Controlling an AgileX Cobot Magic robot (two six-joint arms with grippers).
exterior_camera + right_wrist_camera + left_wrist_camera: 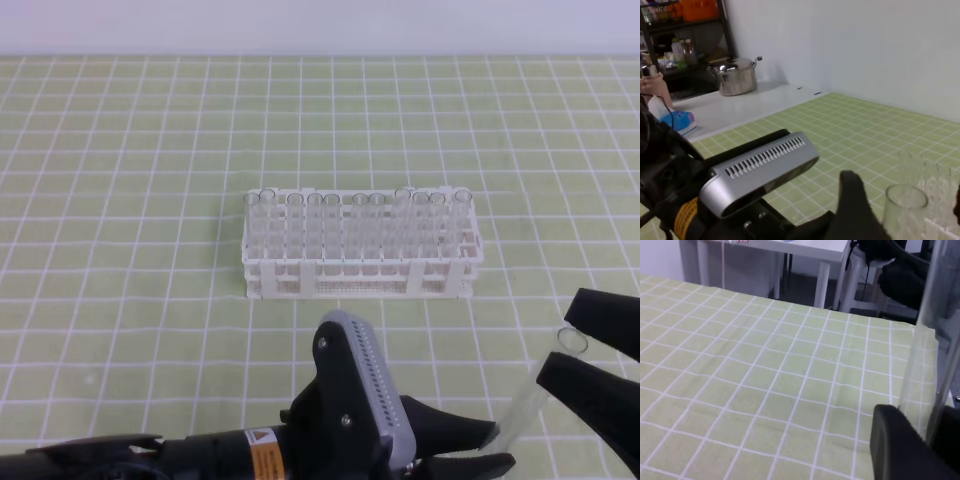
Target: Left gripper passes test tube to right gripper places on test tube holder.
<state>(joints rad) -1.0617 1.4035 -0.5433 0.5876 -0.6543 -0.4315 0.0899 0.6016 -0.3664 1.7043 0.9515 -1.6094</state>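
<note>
The clear test tube leans up to the right near the front edge, its flared rim at the top. My left gripper is shut on the tube's lower end. In the left wrist view the test tube rises beside one black finger. My right gripper stands open, one finger above and one below the tube's rim, not touching it. The right wrist view shows the test tube's rim next to a dark finger. The white test tube holder stands mid-table behind them.
Several clear tubes stand upright in the holder, and that holder is faintly seen in the right wrist view. The left arm's grey ribbed housing lies just in front of it. A green checked cloth covers the table.
</note>
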